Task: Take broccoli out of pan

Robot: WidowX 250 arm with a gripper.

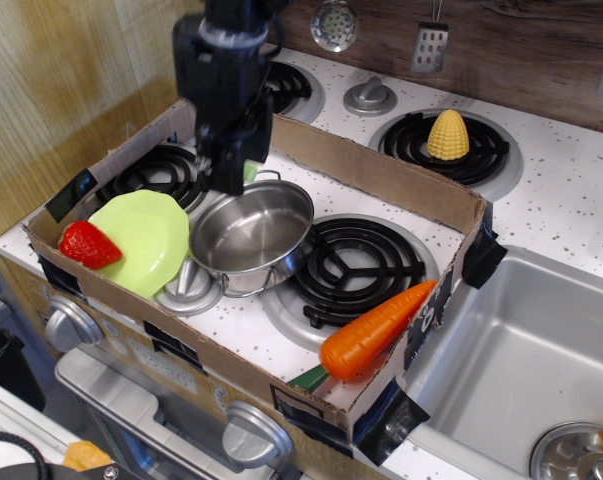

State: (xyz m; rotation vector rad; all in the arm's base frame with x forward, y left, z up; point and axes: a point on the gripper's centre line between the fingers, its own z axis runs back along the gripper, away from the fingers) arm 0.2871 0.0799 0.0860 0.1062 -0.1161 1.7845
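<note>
The pan is a shiny steel pot sitting inside the cardboard box, between the left front and middle front burners. Its inside looks empty. My gripper hangs above the pan's far left rim, lifted clear of it. A small pale green piece, the broccoli, shows at the right side of the fingertips, mostly hidden by the fingers. The gripper is shut on it.
A lime-green plate with a red strawberry lies left of the pan. An orange carrot leans on the box's front right wall. The cardboard box wall runs behind the pan. A corn cob sits on the back right burner. A sink is at the right.
</note>
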